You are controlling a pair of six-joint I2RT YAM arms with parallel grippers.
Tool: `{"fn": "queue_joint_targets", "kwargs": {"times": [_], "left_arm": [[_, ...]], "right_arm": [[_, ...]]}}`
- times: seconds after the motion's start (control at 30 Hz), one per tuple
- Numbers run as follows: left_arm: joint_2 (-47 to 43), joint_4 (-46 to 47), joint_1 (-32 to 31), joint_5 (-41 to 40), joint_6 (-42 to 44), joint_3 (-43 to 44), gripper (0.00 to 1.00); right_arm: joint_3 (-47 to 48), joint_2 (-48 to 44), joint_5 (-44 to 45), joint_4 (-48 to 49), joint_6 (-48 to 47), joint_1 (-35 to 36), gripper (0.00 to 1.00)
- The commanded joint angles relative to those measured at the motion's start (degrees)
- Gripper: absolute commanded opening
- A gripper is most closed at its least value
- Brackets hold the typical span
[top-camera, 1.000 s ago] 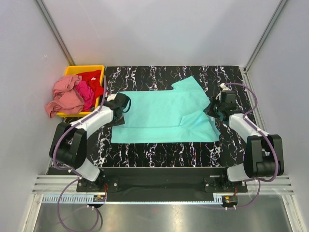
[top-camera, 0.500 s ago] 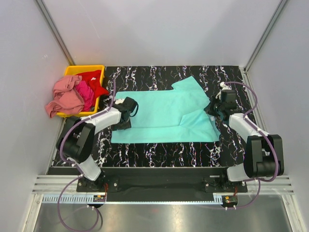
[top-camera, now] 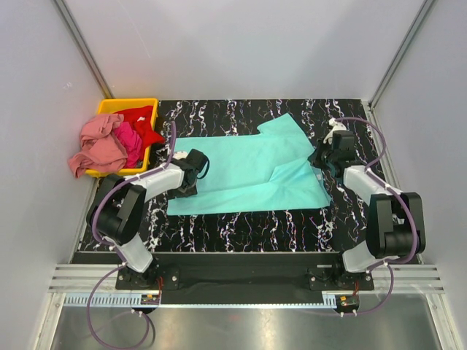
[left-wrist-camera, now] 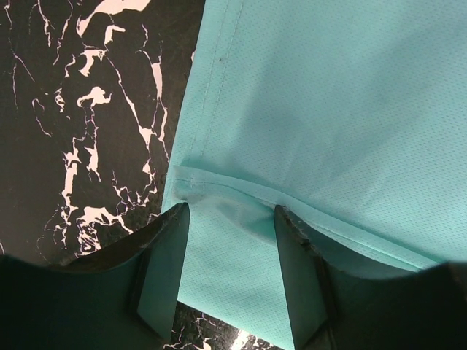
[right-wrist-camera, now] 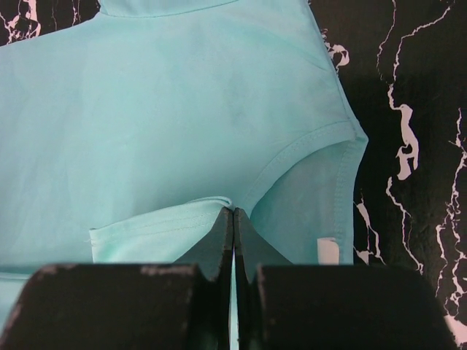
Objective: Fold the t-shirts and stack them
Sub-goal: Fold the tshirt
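Observation:
A turquoise t-shirt (top-camera: 248, 171) lies spread on the black marble table (top-camera: 241, 233). My left gripper (top-camera: 191, 173) is open at its left edge; in the left wrist view the fingers (left-wrist-camera: 162, 270) straddle a folded hem of the shirt (left-wrist-camera: 328, 109), with cloth lying between them. My right gripper (top-camera: 326, 157) is shut on a fold of the shirt (right-wrist-camera: 182, 95) by the sleeve, with the jaws pressed together (right-wrist-camera: 233, 213). The salmon pink shirt (top-camera: 98, 142), the magenta shirt (top-camera: 128, 138) and the red shirt (top-camera: 140, 118) are heaped in and over a bin.
The yellow plastic bin (top-camera: 131, 103) stands at the table's far left corner, with the pink shirt hanging over its left rim. Grey walls close in the table on three sides. Bare marble (left-wrist-camera: 73, 109) shows left of the shirt, and more (right-wrist-camera: 408, 109) to its right.
My left gripper has moved down at the shirt's left edge. My right gripper has shifted a little farther back, pulling the shirt's right side with it.

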Motion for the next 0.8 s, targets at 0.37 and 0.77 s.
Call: {"fn": "queue_joint_targets", "kwargs": {"times": [0.37, 0.77], "left_arm": [[-2.57, -1.85, 0.22, -2.59, -1.17, 2.06, 0.56], [-13.29, -0.19, -3.2, 1.98, 1.91, 3.31, 0.62]], "right_arm": [[16.25, 5.9, 5.93, -17.59, -0.61, 0.18, 0.36], [21.38, 3.1, 14.66, -53.6, 26.45, -2.11, 0.44]]}}
